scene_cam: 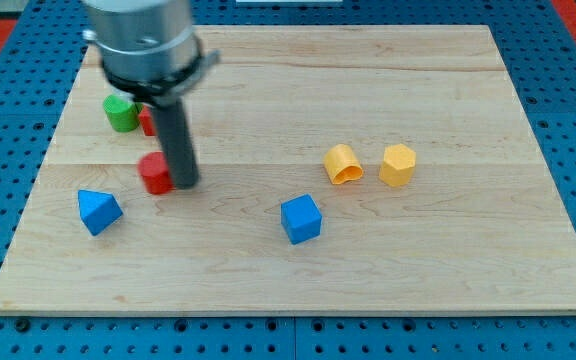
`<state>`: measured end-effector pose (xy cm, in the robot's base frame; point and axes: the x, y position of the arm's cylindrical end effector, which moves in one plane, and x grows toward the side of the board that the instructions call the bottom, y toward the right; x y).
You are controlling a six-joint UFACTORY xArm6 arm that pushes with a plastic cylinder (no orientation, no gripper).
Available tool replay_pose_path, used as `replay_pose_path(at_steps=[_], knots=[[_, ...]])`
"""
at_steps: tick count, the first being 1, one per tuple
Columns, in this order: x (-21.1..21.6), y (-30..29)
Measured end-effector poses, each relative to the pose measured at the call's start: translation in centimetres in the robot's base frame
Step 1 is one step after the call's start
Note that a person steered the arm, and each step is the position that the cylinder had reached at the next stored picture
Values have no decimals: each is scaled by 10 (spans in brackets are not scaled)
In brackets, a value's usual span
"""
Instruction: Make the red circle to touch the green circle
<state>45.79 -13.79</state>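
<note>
Taking the green circle (120, 113) as the landmark, the nearest things lie well toward the view's bottom of it: a blue block with a pointed, wedge-like shape (98, 211) almost straight below, and a blue cube (301, 218) far off to the view's lower right. Closer in, a red block (155, 173) that looks round sits below and slightly right of the green circle, clearly apart from it, with bare surface (368, 270) between them. My tip (185, 184) rests just beside this red block, on its right, seemingly touching it. So, as I judge it, the task is not done: the gap remains to be closed, and the push would need to come from below the red block, not from its side. Level with this red block but far right of the green circle lie a yellow arch-like block (343, 164) and a yellow faceted block (398, 165). Just right of the green circle a second red piece (146, 122) peeks from behind the rod; its shape is hidden, so I cannot tell which red piece is the circle, nor whether this one touches green. There are no fingers here, only the rod, so their state does not apply.
</note>
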Motion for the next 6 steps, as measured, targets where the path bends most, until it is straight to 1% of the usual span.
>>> replay_pose_path(at_steps=[1,2,3,4,5,6], knots=[[-23,-51],[0,-12],[13,-32],[11,-93],[-1,-120],[-22,-119]])
